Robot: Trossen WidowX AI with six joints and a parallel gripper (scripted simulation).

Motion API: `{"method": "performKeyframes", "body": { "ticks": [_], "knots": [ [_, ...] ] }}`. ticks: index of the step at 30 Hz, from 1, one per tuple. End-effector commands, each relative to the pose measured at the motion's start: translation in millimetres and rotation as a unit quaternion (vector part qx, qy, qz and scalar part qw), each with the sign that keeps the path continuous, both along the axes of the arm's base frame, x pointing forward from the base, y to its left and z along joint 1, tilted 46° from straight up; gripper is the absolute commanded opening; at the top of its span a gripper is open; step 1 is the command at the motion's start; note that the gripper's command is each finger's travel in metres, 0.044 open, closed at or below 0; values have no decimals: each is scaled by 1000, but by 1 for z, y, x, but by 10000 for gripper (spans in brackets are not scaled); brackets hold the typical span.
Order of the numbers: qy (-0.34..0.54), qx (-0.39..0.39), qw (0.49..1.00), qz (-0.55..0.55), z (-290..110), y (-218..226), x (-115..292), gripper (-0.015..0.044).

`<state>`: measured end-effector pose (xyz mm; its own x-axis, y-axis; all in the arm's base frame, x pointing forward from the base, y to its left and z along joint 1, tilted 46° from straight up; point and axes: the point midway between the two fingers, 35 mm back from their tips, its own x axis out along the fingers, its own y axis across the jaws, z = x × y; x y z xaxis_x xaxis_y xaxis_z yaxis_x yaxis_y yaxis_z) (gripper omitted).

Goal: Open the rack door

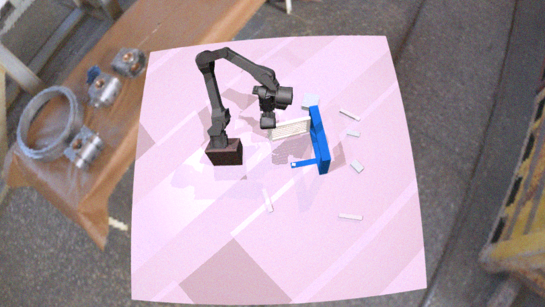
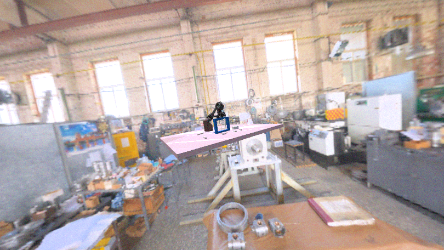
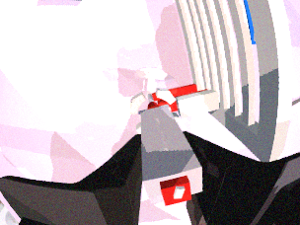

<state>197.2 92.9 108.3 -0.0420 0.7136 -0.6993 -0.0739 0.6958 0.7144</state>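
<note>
Surface and room, from where I stand. Nearest, along the lower edge of the exterior view: a brown-covered bench [image 1: 171, 33] [image 2: 298, 236] bearing a metal ring [image 1: 23, 125] [image 2: 220, 217], small metal fittings and, lower right, a thick book [image 2: 351, 211]. Behind it, a white metal stand [image 2: 234, 186] on a grey floor. The worktop [image 1: 323, 262] [image 2: 192, 146] is a pale pink slab, banded with light and shadow. Top view: a dark base block [image 1: 227, 156] [image 2: 208, 125] sits left of its middle, and a blue frame [image 1: 320, 141] [image 2: 215, 125] stands right of the middle. Pale pieces lie apart around the frame: a slim bar [image 1: 268, 200] below the base's right side, others toward the right, a flat block [image 1: 310, 101] near the frame's upper end. Farther back, a yellow cabinet [image 2: 125, 148] at left; last, a brick wall with tall bright windows [image 2: 229, 71].

Handle and claw. Wrist view: the grey handle [image 3: 165, 143], with red at its end, lies between the dark fingers of the claw [image 1: 267, 121] [image 3: 161, 139]; claw clenched on it. Beyond and to the upper right, the slatted door [image 1: 290, 128] [image 3: 217, 49]. Top view: door swung out of the frame, claw over its free left end, handle hidden underneath.
</note>
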Motion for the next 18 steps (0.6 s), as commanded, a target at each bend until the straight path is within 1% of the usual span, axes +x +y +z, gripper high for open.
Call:
{"method": "performKeyframes", "body": {
  "ticks": [1,12,18],
  "knots": [
    [12,3,1000,-13,5,6,1,11],
    [12,3,1000,-13,5,6,1,11],
    [12,3,1000,-13,5,6,1,168]
  ]
}}
